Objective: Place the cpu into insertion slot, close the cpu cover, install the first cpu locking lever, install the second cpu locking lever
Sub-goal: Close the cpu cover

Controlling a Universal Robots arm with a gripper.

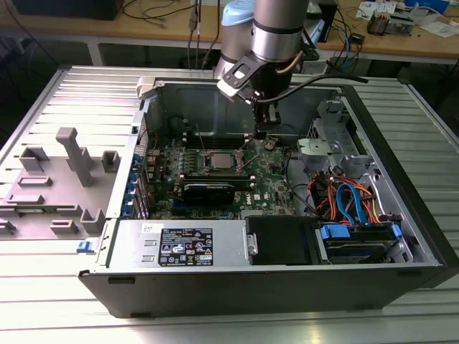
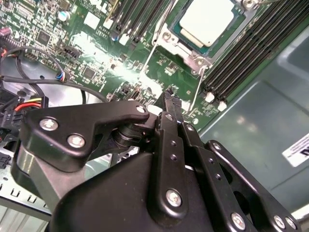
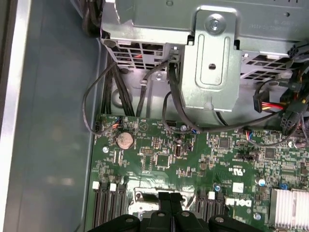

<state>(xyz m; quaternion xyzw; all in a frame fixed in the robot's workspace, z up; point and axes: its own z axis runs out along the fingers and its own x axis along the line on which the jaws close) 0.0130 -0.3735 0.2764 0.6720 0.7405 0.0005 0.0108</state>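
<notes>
The cpu [image 2: 208, 21] shows its silver-grey top inside the insertion slot [image 1: 217, 163] on the green motherboard. The cpu cover [image 2: 179, 43], a thin silvery frame, lies around the chip. Two thin wire levers [image 2: 152, 52] run beside the frame; I cannot tell whether they are latched. My gripper [image 2: 170, 94] is shut with nothing between its black fingers. It hangs a short way off the socket, toward the exterior view's right, over the board [image 1: 265, 133]. In the first wrist view the shut fingertips [image 3: 170, 197] point at the motherboard near the memory slots.
The open case's walls [image 1: 401, 179] ring the board. A black card with a heatsink [image 1: 208, 190] sits in front of the socket. A metal drive cage [image 3: 215, 63] and loose cables [image 1: 351, 202] crowd the right. Memory slots [image 2: 241, 63] flank the socket. A grey fixture [image 1: 68, 172] stands outside, left.
</notes>
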